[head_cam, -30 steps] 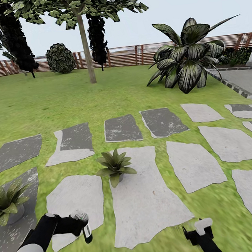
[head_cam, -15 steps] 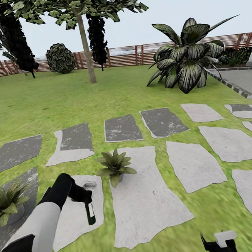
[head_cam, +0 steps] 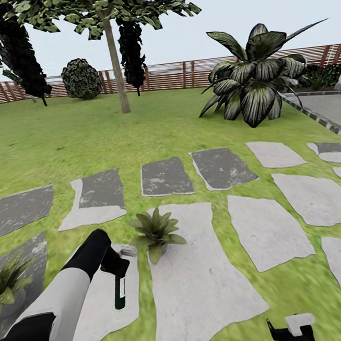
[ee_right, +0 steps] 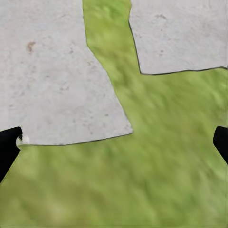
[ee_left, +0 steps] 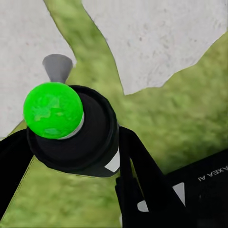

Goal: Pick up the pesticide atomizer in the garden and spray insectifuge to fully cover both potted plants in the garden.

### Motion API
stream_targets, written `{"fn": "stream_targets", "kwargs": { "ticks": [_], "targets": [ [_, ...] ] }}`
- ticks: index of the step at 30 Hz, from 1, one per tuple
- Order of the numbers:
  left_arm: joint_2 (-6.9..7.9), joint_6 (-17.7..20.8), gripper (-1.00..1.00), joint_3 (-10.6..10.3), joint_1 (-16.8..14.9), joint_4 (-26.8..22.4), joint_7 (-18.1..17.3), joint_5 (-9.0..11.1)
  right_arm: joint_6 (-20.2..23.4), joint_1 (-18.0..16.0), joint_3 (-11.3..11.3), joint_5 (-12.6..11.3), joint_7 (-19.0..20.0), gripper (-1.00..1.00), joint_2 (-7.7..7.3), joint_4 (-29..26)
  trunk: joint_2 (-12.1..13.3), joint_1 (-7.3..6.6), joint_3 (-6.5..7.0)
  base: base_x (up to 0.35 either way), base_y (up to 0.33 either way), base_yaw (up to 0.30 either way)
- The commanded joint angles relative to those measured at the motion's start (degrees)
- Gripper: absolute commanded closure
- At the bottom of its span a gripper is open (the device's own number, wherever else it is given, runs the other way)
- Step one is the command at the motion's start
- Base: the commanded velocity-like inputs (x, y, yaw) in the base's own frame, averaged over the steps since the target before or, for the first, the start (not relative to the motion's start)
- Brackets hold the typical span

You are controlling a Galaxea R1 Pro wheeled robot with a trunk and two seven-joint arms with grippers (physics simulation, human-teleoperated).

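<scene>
One step looks done: the left gripper (head_cam: 118,273) is clamped on the atomizer (head_cam: 119,293), near the middle plant (head_cam: 155,231). Spraying both plants remains. The right gripper (ee_right: 114,142) hangs open over grass.

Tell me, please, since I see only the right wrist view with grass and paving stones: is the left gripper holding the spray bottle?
Observer: Yes, the left gripper is shut on the spray bottle, which hangs downward.
Operator: Is a potted plant close by?
Observer: One potted plant sits on a stone just beyond the bottle.
Operator: And the other one?
Observer: The second plant is at the head view's left edge.
</scene>
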Motion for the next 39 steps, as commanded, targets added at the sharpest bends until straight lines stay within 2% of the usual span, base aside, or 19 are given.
{"fn": "stream_targets", "kwargs": {
  "ticks": [1, 8, 9, 12, 14, 22, 26, 32, 39],
  "targets": [
    [-0.08, 0.3, 1.0, 0.3, 0.0, -0.1, -0.6, -0.6, -0.1, 0.0, 0.5, -0.5, -0.1, -1.0, 0.03, 0.0, 0.0, 0.03, -0.05, 0.335, 0.0, 0.0],
    [-0.91, 0.4, 1.0, 0.3, 0.0, 0.0, -0.6, -0.6, -0.1, 0.0, 0.5, -0.5, -0.2, -1.0, 0.06, 0.0, 0.0, 0.03, -0.14, 0.335, 0.014, 0.001],
    [-1.32, 0.4, 1.0, 0.3, 0.1, 0.0, -0.6, -0.9, -0.1, 0.0, 0.5, -0.5, -0.2, -1.0, 0.06, 0.0, 0.0, 0.03, -0.19, 0.335, 0.096, 0.058],
    [-2.12, 0.4, 1.0, 0.3, 0.2, 0.0, -0.6, -3.5, -0.1, 0.0, 0.5, -0.6, -0.2, -1.0, 0.06, 0.0, 0.0, 0.03, -0.39, 0.335, 0.112, 0.123],
    [-2.56, 0.4, 1.0, 0.3, 0.3, 0.0, -0.6, -4.2, -0.1, 0.0, 0.5, -0.6, -0.2, -1.0, 0.06, 0.0, 0.0, 0.03, -0.55, 0.326, 0.155, 0.062],
    [-2.82, 0.4, 1.0, 0.4, 0.3, 0.1, -0.6, -4.5, -0.1, 0.0, 0.5, -0.5, -0.2, -1.0, 0.06, 0.0, 0.0, 0.03, -1.27, 0.278, 0.215, 0.007],
    [-2.9, 0.4, 1.0, 0.4, 0.6, 0.3, -0.6, -4.6, -0.1, 0.0, 0.5, -0.5, -0.2, -1.0, 0.06, 0.0, 0.0, 0.03, -1.43, 0.071, 0.039, 0.0],
    [-2.85, 0.4, 1.0, 0.2, 0.8, 5.3, -0.6, -4.6, -0.1, 0.0, 0.5, -0.5, -0.1, -1.0, 0.06, 0.0, 0.0, 0.03, -1.44, 0.023, 0.002, 0.0],
    [-2.83, 0.4, 1.0, 0.1, 0.8, 5.6, -0.6, -4.6, -0.1, 0.0, 0.5, -0.5, -0.1, -1.0, 0.06, 0.0, 0.0, 0.03, -1.6, 0.259, 0.097, 0.0]
  ]
}}
